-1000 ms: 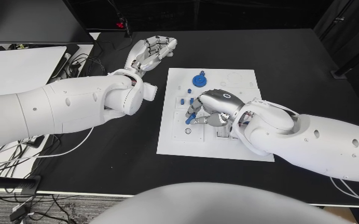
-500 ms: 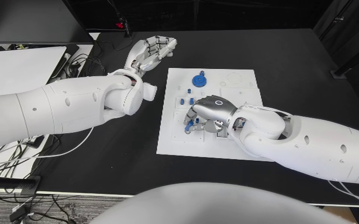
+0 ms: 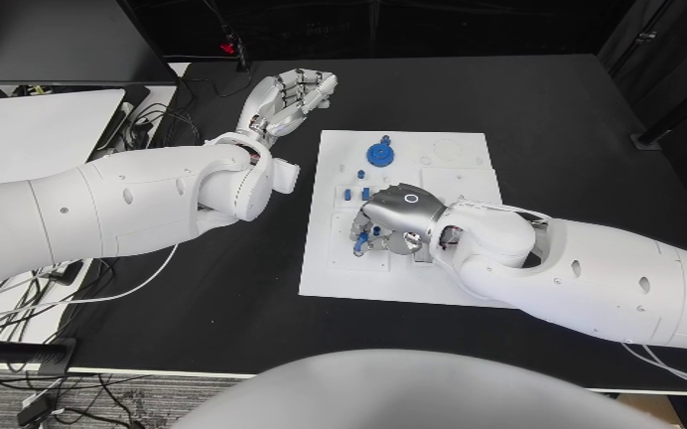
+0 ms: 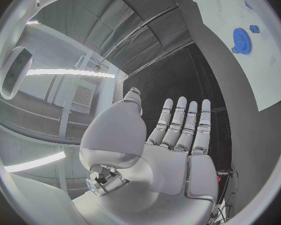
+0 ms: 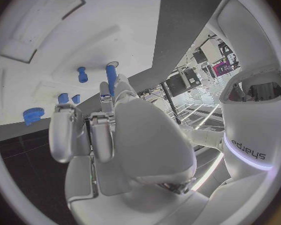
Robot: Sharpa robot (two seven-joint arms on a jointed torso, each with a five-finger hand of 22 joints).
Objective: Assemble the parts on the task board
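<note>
Two arms reach over the black table [image 3: 573, 111], and between them lies the white task board [image 3: 408, 280]. My left hand [image 3: 294, 96] rests flat off the board's far left corner, fingers straight and apart, holding nothing. My right hand [image 3: 394, 215] hangs over the board's middle, fingers curled down, pinching a slim blue peg [image 5: 110, 79] upright at its upper end, its tip near a round hole. A blue gear [image 3: 382, 154] sits farther up the board. I judge the peg light, stiff and smooth, likely to twist, so I should grip high and lightly.
</note>
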